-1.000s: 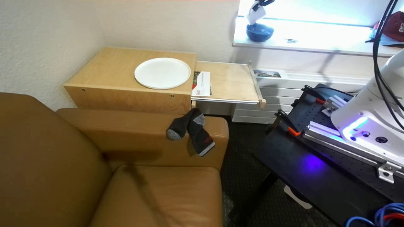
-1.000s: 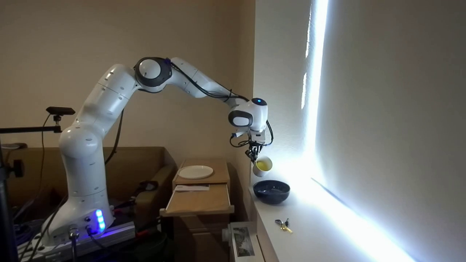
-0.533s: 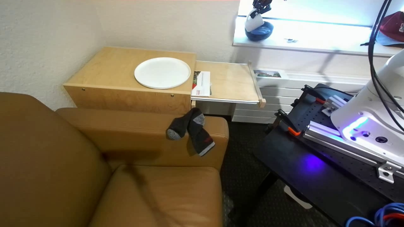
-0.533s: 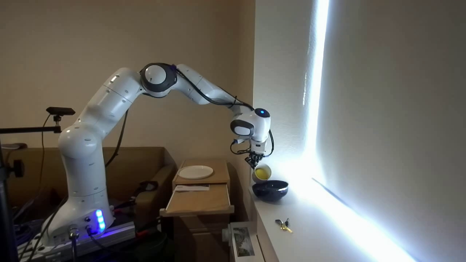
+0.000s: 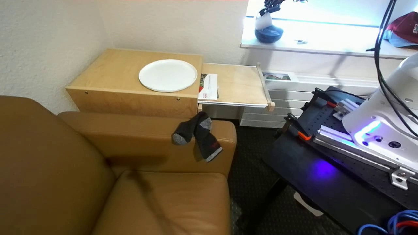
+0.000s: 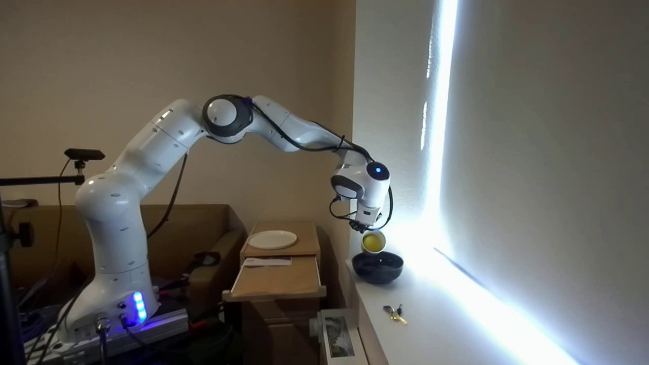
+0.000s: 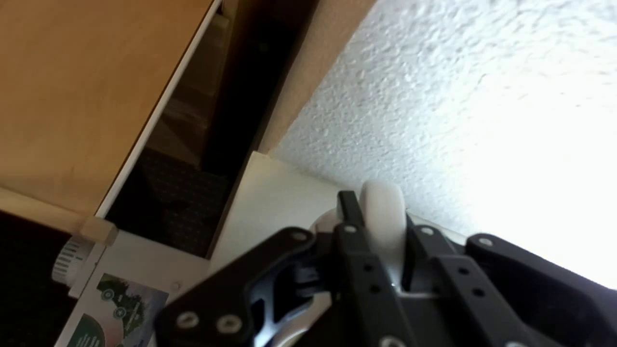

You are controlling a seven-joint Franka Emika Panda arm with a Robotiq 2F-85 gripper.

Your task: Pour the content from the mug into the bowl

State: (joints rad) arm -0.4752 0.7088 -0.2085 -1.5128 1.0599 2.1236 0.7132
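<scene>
The white mug point(image 6: 373, 242) is tilted above the blue bowl point(image 6: 378, 268). Its mouth faces the camera in this exterior view and shows yellow inside; I cannot tell whether that is content. The mug point(image 5: 263, 22) and the bowl point(image 5: 268, 34) also show in an exterior view, with the mug's lower end at the bowl's rim. The bowl sits level on the windowsill. My gripper point(image 7: 379, 217) is shut on the mug's pale handle point(image 7: 384, 202) in the wrist view, a finger on each side. Most of the mug's body is hidden behind the gripper there.
The windowsill point(image 6: 385, 334) carries keys point(image 6: 395, 314) near the bowl. A wall stands close behind the bowl. A cabinet with a white plate point(image 6: 272, 240) and an open drawer point(image 6: 276, 281) stands beside the sill. A red cap point(image 5: 405, 29) lies farther along the sill.
The arm has come down and over towards the window, bringing the mug lower and more over the bowl. The bowl was tipped half a second ago and is level now.
</scene>
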